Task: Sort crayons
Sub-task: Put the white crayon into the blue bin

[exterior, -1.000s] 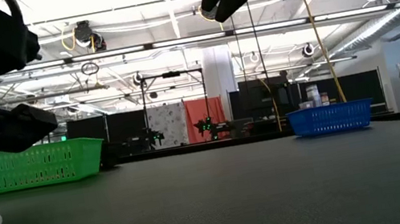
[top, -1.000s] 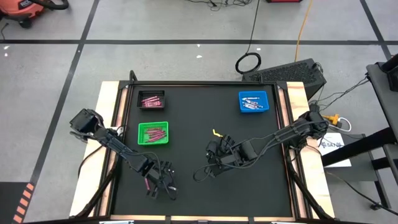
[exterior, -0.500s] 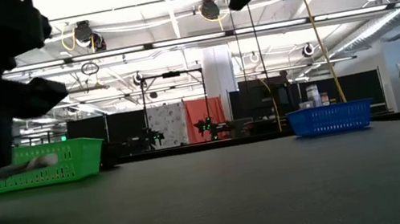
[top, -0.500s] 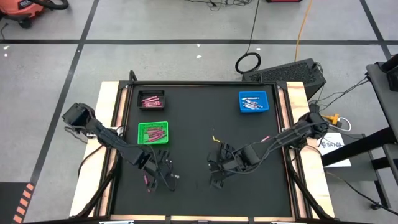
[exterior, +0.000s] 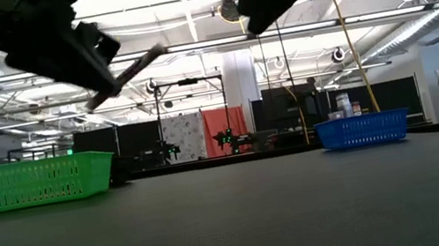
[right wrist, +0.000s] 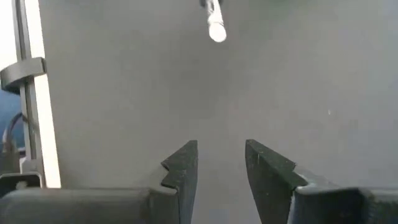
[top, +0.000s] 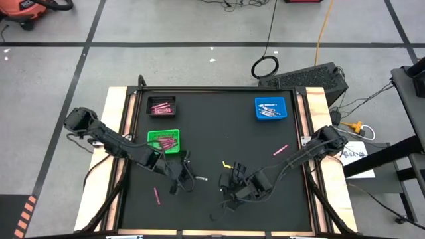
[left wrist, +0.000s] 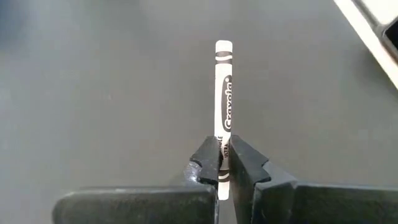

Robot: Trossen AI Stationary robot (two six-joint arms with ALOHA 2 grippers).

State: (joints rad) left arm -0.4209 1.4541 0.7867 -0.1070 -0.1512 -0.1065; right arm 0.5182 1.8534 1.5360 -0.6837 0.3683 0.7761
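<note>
While your left tool (left wrist: pixel 222 167) grips a white crayon (left wrist: pixel 222 106) above the dark surface (top: pixel 219 126), at 5 o'clock of the green tray (top: pixel 151 137), your right tool (right wrist: pixel 221 163) hovers released nearby at 3 o'clock, a pink crayon (top: pixel 280 150) lying beyond.

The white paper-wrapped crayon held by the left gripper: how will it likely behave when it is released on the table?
The white paper-wrapped crayon is a round stick, so it will probably roll on the flat black table. It juts straight from the left gripper, held only at one end, so it seems stiff and light.
</note>
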